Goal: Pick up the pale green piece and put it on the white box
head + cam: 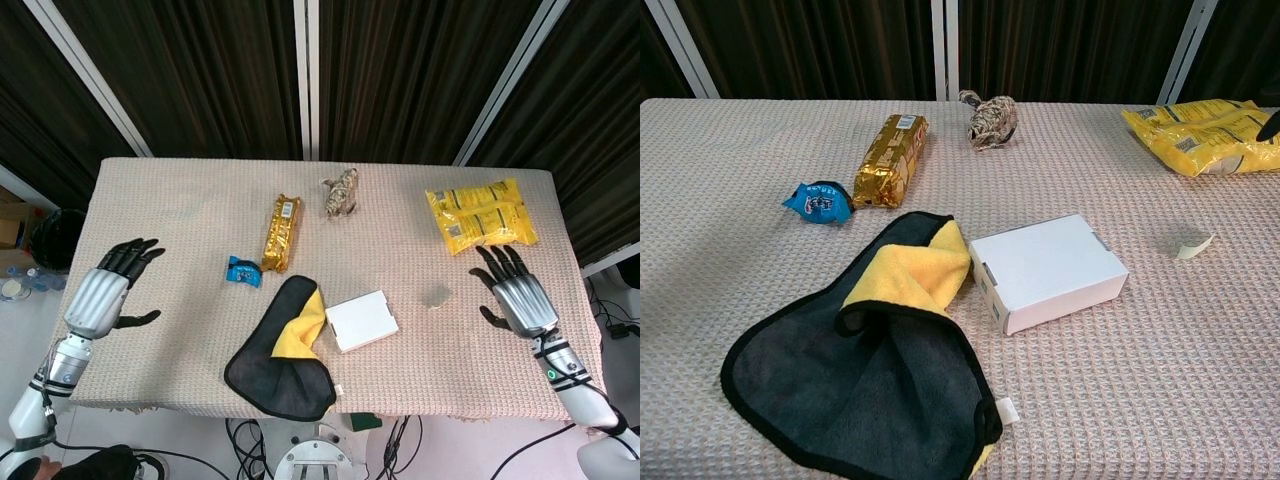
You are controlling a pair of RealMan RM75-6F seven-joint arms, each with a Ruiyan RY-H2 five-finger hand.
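Overhead, the left hand (97,296) hovers spread and empty at the table's (180,200) left edge; the white box (361,320) sits mid-table, the pale green piece (436,296) beside it, the right hand (520,298) splayed empty; the chest view shows almost nothing of either hand.

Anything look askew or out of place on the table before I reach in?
Only the cloth: crumpled, one corner folded to show yellow, touching the white box. The pale green piece lies free.
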